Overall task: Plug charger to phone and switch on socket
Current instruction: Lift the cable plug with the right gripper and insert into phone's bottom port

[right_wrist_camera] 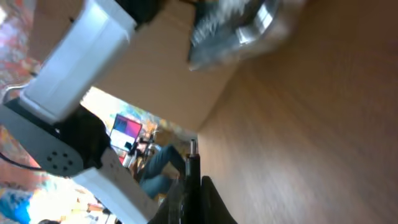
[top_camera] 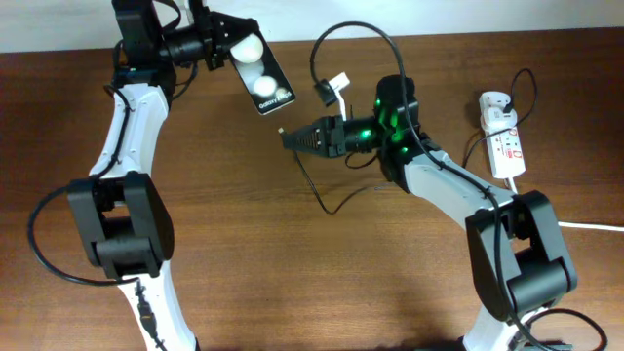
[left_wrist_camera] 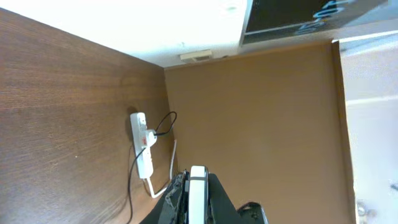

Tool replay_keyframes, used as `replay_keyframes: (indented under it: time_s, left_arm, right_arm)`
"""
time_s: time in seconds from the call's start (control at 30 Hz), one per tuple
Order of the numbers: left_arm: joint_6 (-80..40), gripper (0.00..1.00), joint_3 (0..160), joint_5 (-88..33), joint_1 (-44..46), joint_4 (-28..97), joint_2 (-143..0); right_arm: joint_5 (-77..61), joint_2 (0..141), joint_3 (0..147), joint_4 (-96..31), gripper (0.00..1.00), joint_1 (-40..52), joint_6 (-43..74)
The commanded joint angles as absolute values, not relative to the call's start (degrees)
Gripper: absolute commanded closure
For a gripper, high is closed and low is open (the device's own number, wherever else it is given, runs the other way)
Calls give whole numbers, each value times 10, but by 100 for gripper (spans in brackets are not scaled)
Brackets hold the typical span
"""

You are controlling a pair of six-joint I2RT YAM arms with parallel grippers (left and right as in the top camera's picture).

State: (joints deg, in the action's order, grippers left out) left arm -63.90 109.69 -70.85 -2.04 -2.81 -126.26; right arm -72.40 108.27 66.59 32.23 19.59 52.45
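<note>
My left gripper (top_camera: pixel 226 51) is shut on the phone (top_camera: pixel 261 73), a black slab with white round spots, held above the table's far left. In the left wrist view the phone's white edge (left_wrist_camera: pixel 198 196) stands between the fingers (left_wrist_camera: pixel 198 208). My right gripper (top_camera: pixel 292 138) is shut on the charger plug (top_camera: pixel 283 132); its thin black cable (top_camera: pixel 317 190) trails down over the table. The plug tip points left, a short gap below the phone. In the right wrist view the plug (right_wrist_camera: pixel 193 155) sticks out from the shut fingers (right_wrist_camera: pixel 194 186). The white socket (top_camera: pixel 503 144) lies at the far right.
A white adapter (top_camera: pixel 494 105) sits at the socket's far end, with a thick white cord (top_camera: pixel 585 224) leaving the near end to the right. The socket also shows in the left wrist view (left_wrist_camera: pixel 143 143). A small white camera mount sits on the right gripper.
</note>
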Motion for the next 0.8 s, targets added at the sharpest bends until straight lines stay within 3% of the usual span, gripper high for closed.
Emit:
replay_keyframes:
  time_s: [0.0,0.3,0.77]
  left_arm:
    - [-677,100,1106,-692,-19,-41,-1264]
    - [-659,100,1106,-734,-18,-41,-1264]
    - [-660,100,1106,-722,-1,-40,-1264]
  right_arm:
    - [-670,1070,672,348,96,197,585]
    - [-628,1070,672,402,96,197,647]
    - [-627,1070,672,401,96,197,648]
